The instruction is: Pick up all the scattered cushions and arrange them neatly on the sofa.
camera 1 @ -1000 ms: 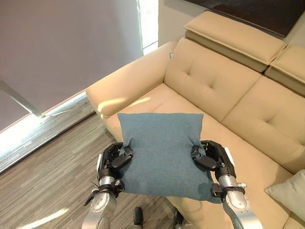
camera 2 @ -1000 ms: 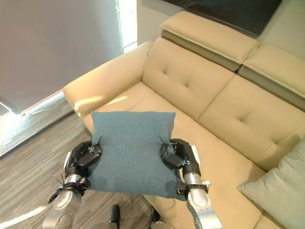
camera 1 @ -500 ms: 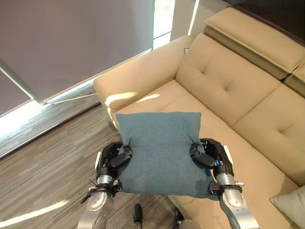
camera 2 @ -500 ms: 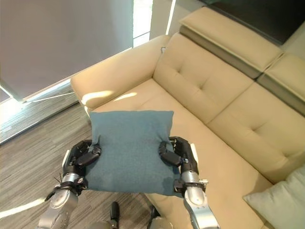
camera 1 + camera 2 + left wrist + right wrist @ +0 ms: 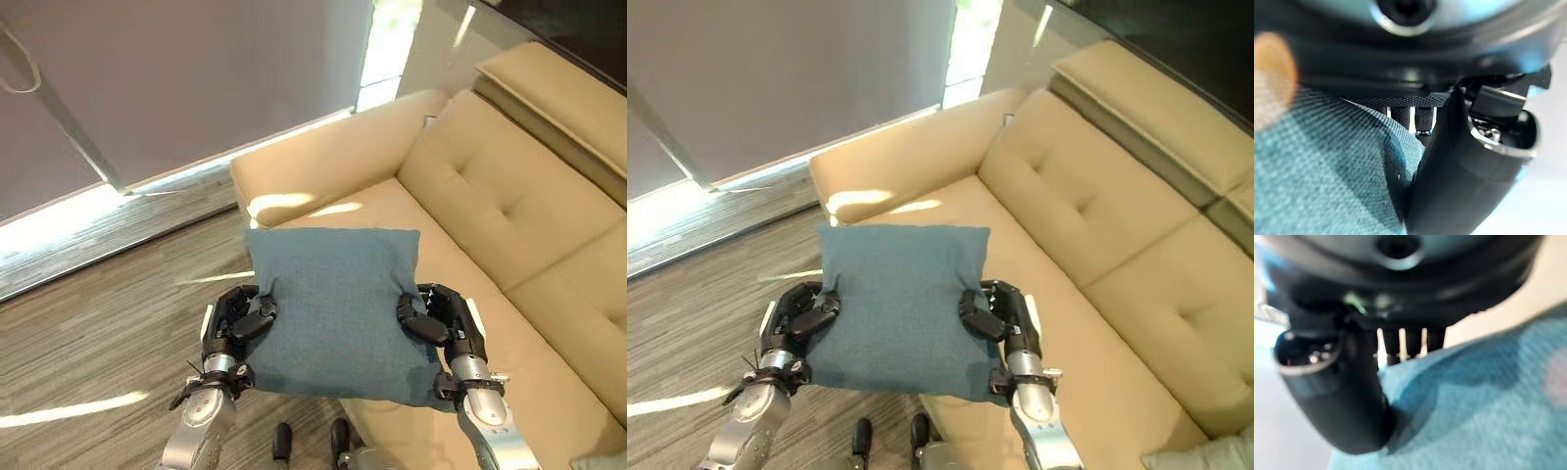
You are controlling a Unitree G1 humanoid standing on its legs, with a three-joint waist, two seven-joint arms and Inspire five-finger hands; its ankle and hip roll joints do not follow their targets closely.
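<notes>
The blue-teal cushion [image 5: 333,308] was held flat between the two hands, up off the floor and out in front of the robot, its far edge reaching over the front corner of the beige sofa [image 5: 509,206]. The left hand [image 5: 235,323] gripped the cushion's left side, thumb curled onto the top of the fabric and fingers tucked beneath — the left wrist view showed the dark thumb [image 5: 1449,166] pressing into the woven cloth [image 5: 1327,181]. The right hand [image 5: 443,321] pinched the opposite side in the same manner, its thumb [image 5: 1347,401] dug into the fabric so that the cloth puckered around it. The cushion sagged slightly at its near edge, between the two wrists.

The sofa ran away to the right, with a padded armrest [image 5: 323,162] near the cushion's far corners and a tufted backrest [image 5: 1087,196] behind the seat. At the lower right of the right eye view, a corner of a pale grey cushion [image 5: 1215,455] lay on the seat — well apart from the blue one. Striped wood-look flooring [image 5: 98,313] lay to the left, under the left arm.
</notes>
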